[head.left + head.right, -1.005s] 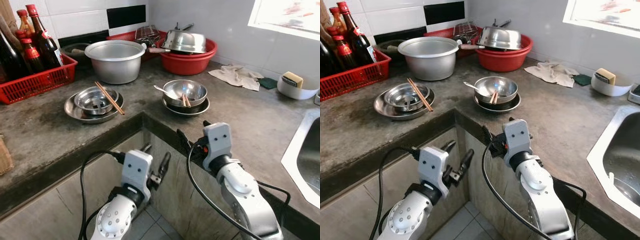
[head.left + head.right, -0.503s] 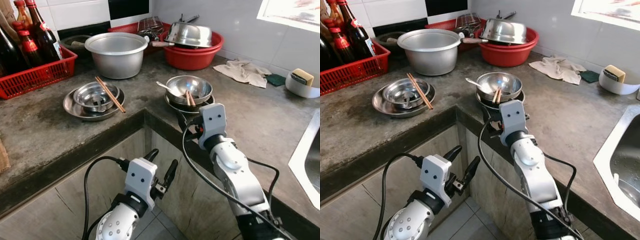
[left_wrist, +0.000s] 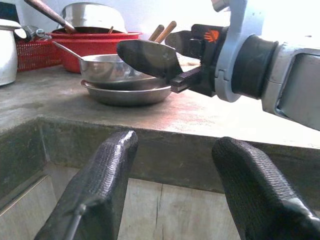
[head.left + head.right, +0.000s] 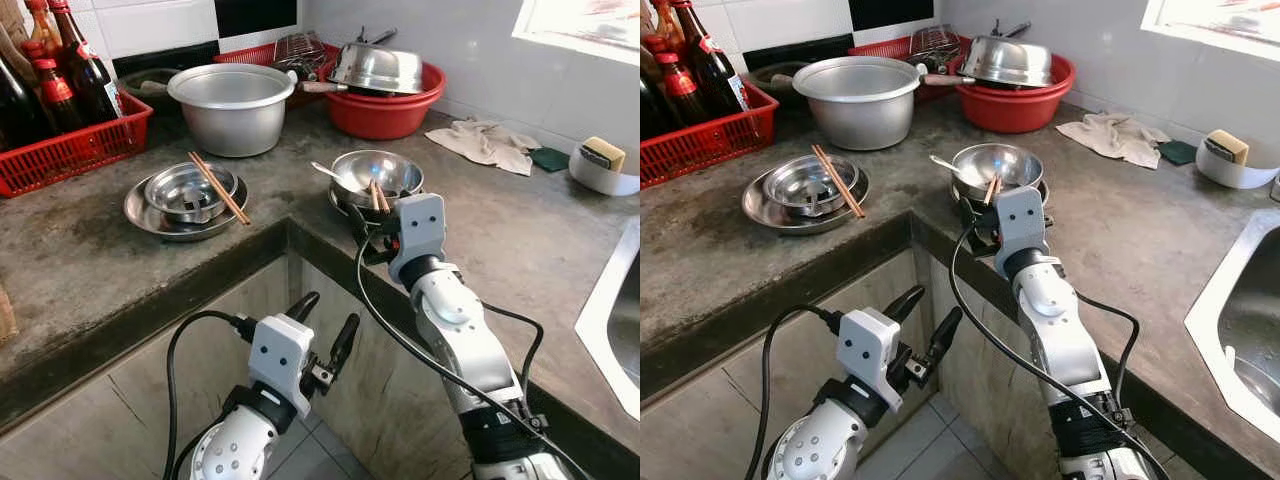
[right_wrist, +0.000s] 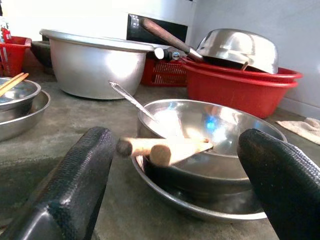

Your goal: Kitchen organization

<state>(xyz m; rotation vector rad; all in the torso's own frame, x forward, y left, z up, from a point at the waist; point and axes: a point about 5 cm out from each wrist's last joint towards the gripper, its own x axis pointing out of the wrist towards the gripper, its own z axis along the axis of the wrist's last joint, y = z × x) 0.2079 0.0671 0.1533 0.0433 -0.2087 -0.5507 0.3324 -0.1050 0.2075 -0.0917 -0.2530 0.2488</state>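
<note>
1. The right gripper [image 5: 170,175] has come forward to the near edge of the counter [image 4: 90,260] since a second ago, when it was lower and further back in front of the counter edge; it now sits just before the steel bowl [image 4: 378,174] and its fingers are spread wide, holding nothing.
2. I judge this as the approach to a grasp; the bowl set is probably the next thing to be tidied, though the task sentence does not say which item goes where.
3. The left gripper [image 4: 322,335] hangs below the counter edge, in front of the cabinet; its fingers are also apart and empty; it has hardly moved.
4. The bowl rests on a shallow steel plate [image 5: 200,212] near the inner corner of the counter; a pair of chopsticks [image 5: 165,148] lies over its near rim, the thick ends pointing toward the right gripper; a spoon [image 5: 135,102] leans inside with its handle up.
5. The bowl is shiny and smooth; it may slip in the fingers, and the loose chopsticks could roll off if it is tilted.
6. Further along the counter lies a second bowl [image 4: 188,190] with chopsticks on a plate, behind it a big pot [image 4: 232,110] and a red basin [image 4: 385,110].
</note>
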